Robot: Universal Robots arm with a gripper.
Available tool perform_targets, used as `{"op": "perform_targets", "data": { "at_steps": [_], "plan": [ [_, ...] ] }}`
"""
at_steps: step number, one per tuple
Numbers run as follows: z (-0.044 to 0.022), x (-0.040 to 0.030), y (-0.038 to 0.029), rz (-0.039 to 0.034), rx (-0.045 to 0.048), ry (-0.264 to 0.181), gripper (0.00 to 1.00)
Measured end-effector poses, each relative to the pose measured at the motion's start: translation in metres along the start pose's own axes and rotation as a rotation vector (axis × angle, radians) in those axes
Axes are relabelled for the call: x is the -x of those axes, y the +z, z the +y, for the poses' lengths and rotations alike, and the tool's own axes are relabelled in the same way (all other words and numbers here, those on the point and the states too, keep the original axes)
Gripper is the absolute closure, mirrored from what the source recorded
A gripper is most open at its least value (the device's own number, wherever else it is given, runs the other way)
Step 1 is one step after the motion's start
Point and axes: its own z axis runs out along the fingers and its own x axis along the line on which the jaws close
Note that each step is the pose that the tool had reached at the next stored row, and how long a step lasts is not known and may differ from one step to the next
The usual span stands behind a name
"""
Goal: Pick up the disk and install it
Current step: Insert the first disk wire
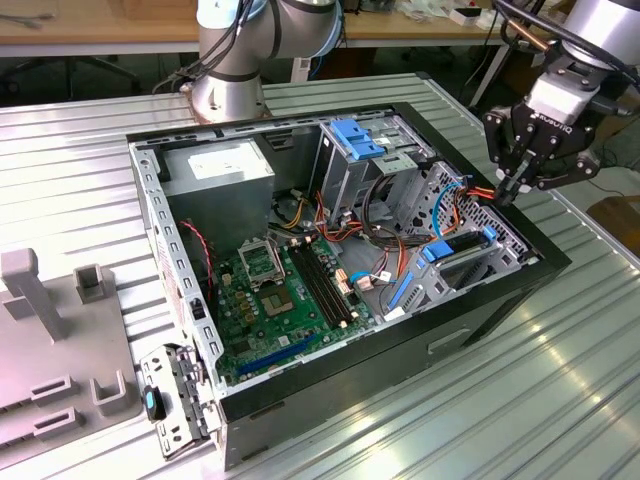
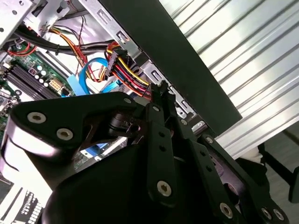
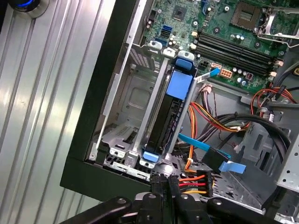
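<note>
Closed on the coloured power wires, the end effector (image 3: pixel 161 184) hovers over the disk (image 3: pixel 168 119) seated in its cage; press gently, squarely.

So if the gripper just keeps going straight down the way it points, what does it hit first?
Probably the case's edge beside the drive cage; depth is hard to judge.
</note>
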Motion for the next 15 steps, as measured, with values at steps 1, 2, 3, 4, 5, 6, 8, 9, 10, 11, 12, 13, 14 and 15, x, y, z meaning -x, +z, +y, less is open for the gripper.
{"op": "perform_targets", "data": {
  "at_steps": [1,2,3,4,5,6,8,9,10,11,12,13,14,15],
  "plan": [
    [0.0003,0.0001,0.0,0.0002,0.0006,0.015,0.83],
    [0.0005,0.0002,0.0,0.0003,0.0008,0.023,0.83],
    [0.0006,0.0002,0.0,0.0004,0.0011,0.031,0.83],
    [0.0007,0.0002,-0.0001,0.0005,0.0015,0.042,0.83],
    [0.0009,0.0003,-0.0001,0.0003,0.002,0.058,0.83],
    [0.0011,0.0004,-0.0001,0.0001,0.0025,0.077,0.83],
    [0.0013,0.0005,-0.0001,0.0015,0.0039,0.11,0.83],
    [0.0022,0.0007,-0.0002,0.0027,0.0049,0.129,0.83],
    [0.0085,0.0028,-0.0007,0.0035,0.0056,0.144,0.83],
    [0.0121,0.0041,-0.001,0.0036,0.0057,0.146,0.83],
    [0.0142,0.0048,-0.0012,0.0037,0.0058,0.15,0.83],
    [0.0148,0.005,-0.0011,0.0039,0.0061,0.157,0.83],
    [0.015,0.0051,-0.0008,0.0057,0.0074,0.183,0.83],
    [0.0151,0.0052,-0.0003,0.0079,0.009,0.214,0.83]
  ]
}}
